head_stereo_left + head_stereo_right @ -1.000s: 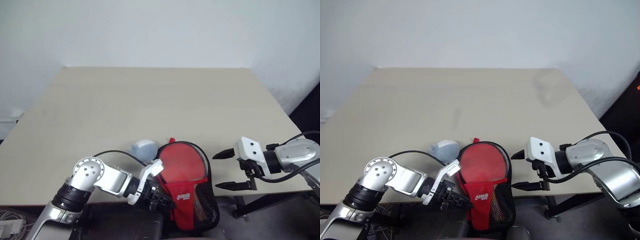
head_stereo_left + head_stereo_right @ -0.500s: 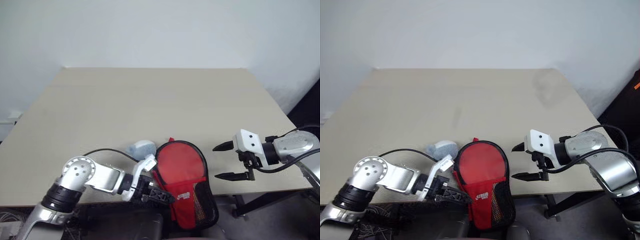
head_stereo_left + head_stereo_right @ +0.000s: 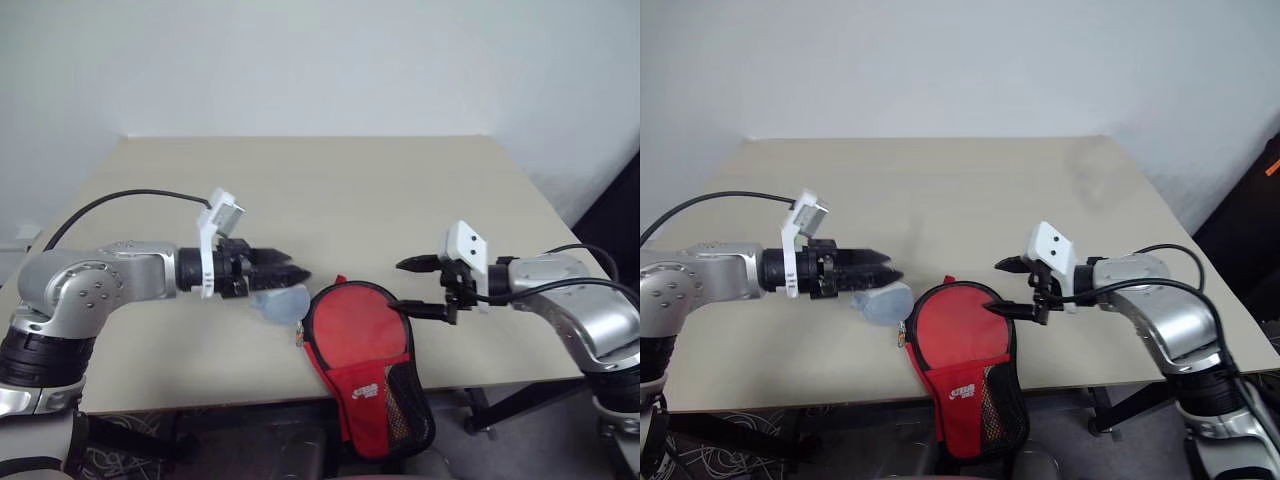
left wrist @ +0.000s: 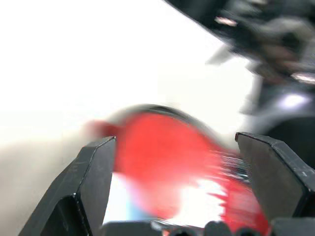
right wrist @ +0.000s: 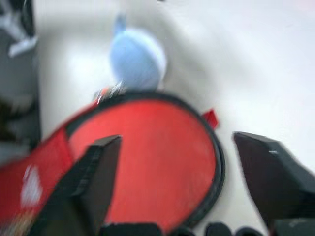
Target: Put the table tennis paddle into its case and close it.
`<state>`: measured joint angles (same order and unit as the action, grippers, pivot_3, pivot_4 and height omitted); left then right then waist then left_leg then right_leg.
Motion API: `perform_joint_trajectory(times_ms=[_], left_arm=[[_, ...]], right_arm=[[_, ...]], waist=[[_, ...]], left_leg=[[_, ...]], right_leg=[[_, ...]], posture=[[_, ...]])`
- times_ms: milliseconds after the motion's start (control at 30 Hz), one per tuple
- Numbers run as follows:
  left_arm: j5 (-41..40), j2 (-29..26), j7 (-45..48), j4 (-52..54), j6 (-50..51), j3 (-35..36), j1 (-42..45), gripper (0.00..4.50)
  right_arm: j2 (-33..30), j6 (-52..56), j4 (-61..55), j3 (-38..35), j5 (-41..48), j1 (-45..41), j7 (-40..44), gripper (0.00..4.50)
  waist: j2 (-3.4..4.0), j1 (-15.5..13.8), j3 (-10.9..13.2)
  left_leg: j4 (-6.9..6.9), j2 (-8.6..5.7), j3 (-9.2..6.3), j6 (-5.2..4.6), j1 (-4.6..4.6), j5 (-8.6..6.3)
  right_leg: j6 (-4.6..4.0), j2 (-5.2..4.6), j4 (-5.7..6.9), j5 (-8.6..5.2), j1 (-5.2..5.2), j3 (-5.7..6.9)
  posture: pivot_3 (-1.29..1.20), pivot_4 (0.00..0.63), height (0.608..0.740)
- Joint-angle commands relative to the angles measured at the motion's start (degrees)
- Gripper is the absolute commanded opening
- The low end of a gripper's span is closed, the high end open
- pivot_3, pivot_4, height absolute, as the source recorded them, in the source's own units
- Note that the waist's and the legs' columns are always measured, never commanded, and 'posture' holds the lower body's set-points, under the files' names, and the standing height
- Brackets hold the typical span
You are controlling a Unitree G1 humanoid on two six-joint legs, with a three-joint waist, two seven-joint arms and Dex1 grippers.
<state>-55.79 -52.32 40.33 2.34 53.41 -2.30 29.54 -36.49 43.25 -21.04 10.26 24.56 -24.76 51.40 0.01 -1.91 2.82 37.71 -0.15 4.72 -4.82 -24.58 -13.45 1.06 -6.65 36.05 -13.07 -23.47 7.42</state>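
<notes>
Red fabric paddle-shaped zip case: black edging, black mesh part on its narrow end, small white logo print on the red fabric, lettering too small to read. It lies at the near edge of the beige tabletop, round end on the surface, narrow end hanging over the edge. The case looks closed around its round end; contents cannot be made out, and the paddle cannot be told apart from the red fabric.

Small blue-grey lump: rests on the tabletop just beside the round end of the case, on the robot's left of it.

Left jaws: black fingers pointing toward the robot's right, hovering well above the tabletop and near the case's round end, holding nothing. In the left wrist view the two fingers stand wide apart with the red case between and beyond them.

Right jaws: black fingers apart, one above the other, pointing toward the robot's left; the lower fingertip is at the case's black rim, contact cannot be told. In the right wrist view the case's round end lies between the spread fingers, the lump beyond it
</notes>
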Motion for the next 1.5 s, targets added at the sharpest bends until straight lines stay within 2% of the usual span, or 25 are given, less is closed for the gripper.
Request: perform_joint_trajectory(times_ms=[33, 233, 267, 400, 567, 800, 1133, 1233, 1367, 1500], left_arm=[[7.18, 3.61, 2.34, -5.63, -7.34, 1.22, -0.41, 4.14], [13.07, 10.51, 4.76, -9.03, -11.45, 1.52, -4.18, 4.14], [13.52, 11.49, 5.02, -9.25, -11.37, 1.74, -4.5, 4.14], [13.92, 14.41, 6.05, -8.82, -10.17, 2.43, -5.63, 4.14], [16.01, 15.55, 7.68, -8.84, -9.03, 1.14, -7.28, 4.14], [16.76, 13.6, 10.48, -5.52, -5.33, 1.16, -11.47, 4.14], [16.64, 11.38, 12.31, -2.69, -1.97, 3.0, -17.31, 4.14], [16.6, 11.88, 11.39, -2.63, -1.02, 4.11, -17.97, 3.52], [16.39, 12.23, 11.04, -2.63, 0.11, 5.31, -18.17, 2.21], [16.32, 12.11, 11.12, -3.23, 0.76, 6.42, -17.91, 1.16]], right_arm=[[4.18, 2.8, -2.07, 0.78, -0.61, -1.12, -6.3, 2.43], [11.89, 3.73, -0.13, 3.54, -2.74, -0.43, -13.38, 0.23], [12.56, 3.63, 0.05, 3.89, -3.08, -0.22, -13.95, 0.06], [14.53, 2.75, 1.59, 5.63, -4.93, 0.78, -16.08, 0.06], [16.29, 1.3, 4.39, 8.52, -7.51, 3.13, -17.81, 0.06], [18.8, 0.51, 7.49, 9.35, -9.67, 4.3, -20.05, 0.06], [19.89, -1.06, 9.94, 10.06, -11.89, 5.1, -20.14, 0.06], [20.09, -1.16, 10.02, 10.27, -12.24, 5.18, -20.01, 0.0], [20.12, -1.16, 10.13, 10.49, -12.48, 4.96, -19.75, 0.0], [20.1, -1.19, 10.06, 11.0, -12.91, 4.89, -19.38, 0.0]], waist=[[-0.01, -0.02, 0.0], [-0.05, 0.01, -0.01], [-0.05, 0.02, -0.01], [-0.05, 0.32, -0.01], [-0.05, 1.3, -0.03], [-0.05, 2.09, -0.03], [-0.01, 2.06, -0.04], [-0.01, 2.08, -0.05], [-0.01, 2.07, -0.05], [-0.01, 2.09, -0.05]], left_leg=[[0.0, 0.01, 0.03, 0.0, -0.01, 0.0], [0.0, -0.01, 0.2, 0.0, -0.04, -0.01], [0.03, -0.01, 0.22, 0.0, -0.04, -0.01], [0.13, 0.0, 0.28, 0.0, 0.0, -0.01], [0.19, -0.01, 0.38, 0.0, 0.02, -0.01], [0.29, 0.04, 0.74, 0.0, 0.06, 0.0], [0.31, 0.25, 0.85, 0.12, 0.08, 0.08], [0.24, 0.25, 0.93, 0.13, 0.07, 0.08], [0.22, 0.27, 0.98, 0.13, 0.06, 0.09], [0.23, 0.28, 1.02, 0.15, 0.06, 0.09]], right_leg=[[0.0, 0.0, -0.01, 0.01, -0.02, -0.02], [0.13, -0.04, -0.1, 0.09, -0.06, -0.17], [0.16, -0.03, -0.07, 0.11, -0.06, -0.18], [0.22, -0.03, 0.01, 0.21, -0.05, -0.22], [0.24, -0.04, 0.1, 0.28, -0.07, -0.27], [0.28, -0.08, 0.63, 0.28, -0.33, -0.49], [-0.03, -0.05, 0.75, 0.3, -0.52, -0.64], [-0.03, -0.04, 0.75, 0.31, -0.6, -0.72], [-0.02, 0.0, 0.76, 0.32, -0.64, -0.75], [-0.03, 0.0, 0.77, 0.31, -0.64, -0.76]], posture=[[0.0, 0.0, 0.715], [0.0, 0.0, 0.715], [0.0, 0.0, 0.715], [0.0, 0.0, 0.715], [0.0, 0.0, 0.715], [0.0, 0.0, 0.715], [0.0, 0.0, 0.715], [0.0, 0.0, 0.715], [0.0, 0.0, 0.715], [0.0, 0.0, 0.715]])
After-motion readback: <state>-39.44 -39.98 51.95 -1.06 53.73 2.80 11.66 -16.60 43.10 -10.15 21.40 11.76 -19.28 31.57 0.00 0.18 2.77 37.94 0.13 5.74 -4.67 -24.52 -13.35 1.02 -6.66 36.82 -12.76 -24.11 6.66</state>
